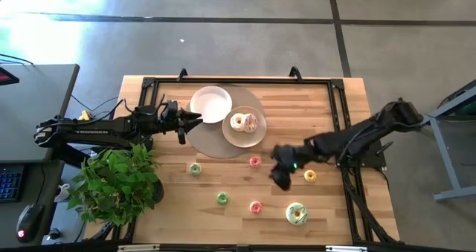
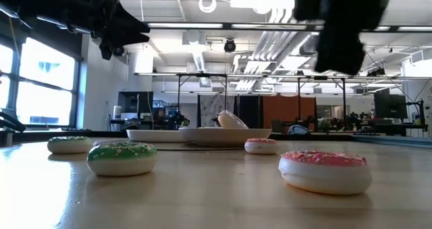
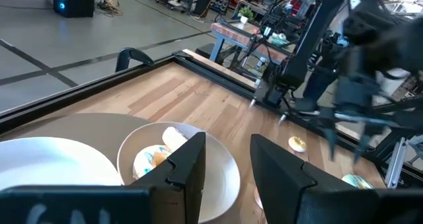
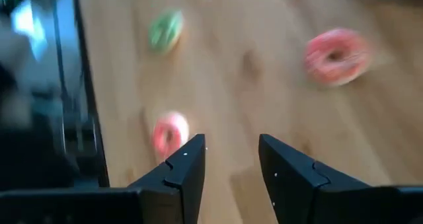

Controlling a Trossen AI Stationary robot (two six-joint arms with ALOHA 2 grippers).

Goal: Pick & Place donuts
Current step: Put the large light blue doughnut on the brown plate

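Lying loose on the wooden table (image 1: pixel 327 103) are six donuts, among them a pink one (image 1: pixel 255 161) near the right gripper (image 1: pixel 280 179), which hovers open and empty. Two more (image 1: pixel 243 122) sit in the beige plate (image 1: pixel 256 138) beside the open, empty left gripper (image 1: pixel 181 123).

Wooden table (image 1: pixel 342 207) with plates, loose donuts and a plant

On the boards lie a white plate (image 1: pixel 210 103), a beige plate (image 1: pixel 244 137), a round mat (image 1: pixel 212 142), a green donut (image 1: pixel 222 198), a yellow-green donut (image 1: pixel 195 169), two pink donuts (image 1: pixel 255 161) (image 1: pixel 256 207), a yellow donut (image 1: pixel 310 176), a mint-green-frosted donut (image 1: pixel 296 213) and a potted plant (image 1: pixel 119 181).
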